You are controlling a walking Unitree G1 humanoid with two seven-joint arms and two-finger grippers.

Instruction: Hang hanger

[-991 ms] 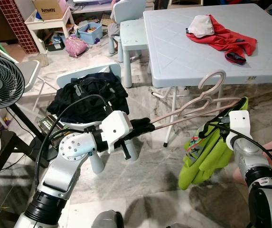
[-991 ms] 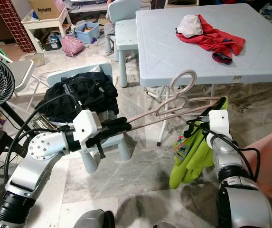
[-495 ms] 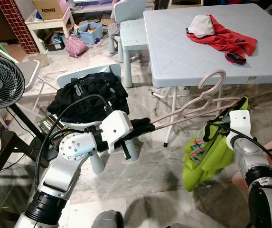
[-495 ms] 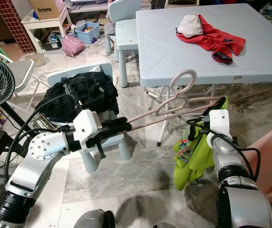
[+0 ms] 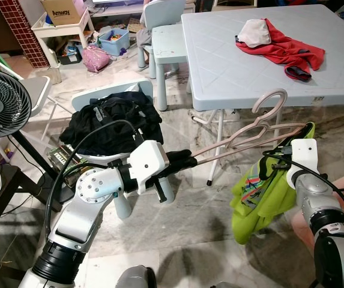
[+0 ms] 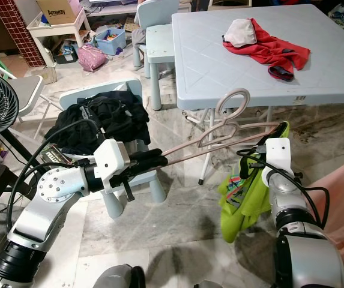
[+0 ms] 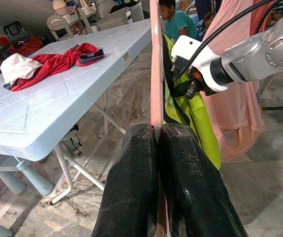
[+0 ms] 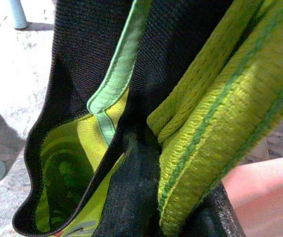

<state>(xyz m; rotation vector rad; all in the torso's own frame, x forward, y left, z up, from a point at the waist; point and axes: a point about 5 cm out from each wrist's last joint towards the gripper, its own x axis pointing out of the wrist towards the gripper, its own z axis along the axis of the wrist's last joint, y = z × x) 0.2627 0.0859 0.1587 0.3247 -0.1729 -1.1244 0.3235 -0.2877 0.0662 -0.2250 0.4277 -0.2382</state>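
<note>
While the left gripper [image 5: 187, 161] clenches one end of the thin pink plastic hanger [image 5: 253, 130], which slants upward below the pale blue square table [image 5: 232, 66], the right gripper [image 5: 280, 157] grips a lime-green black-trimmed garment [image 5: 259, 195] draped over the hanger's far end, its hook curling beside the table's edge.

I see a pale pink hanger [image 5: 253, 129] pinched between the black fingers [image 7: 153, 182] of my left gripper [image 5: 187, 159], whose housing is white on a silver arm. A lime-green garment [image 5: 259, 195] with black trim and a multicoloured print hangs at my right gripper [image 6: 257, 147]. The table [image 5: 232, 66] is pale blue with a diamond line pattern and carries red clothing [image 5: 286, 49]. The floor [image 5: 196, 222] is grey-veined marble.
</note>
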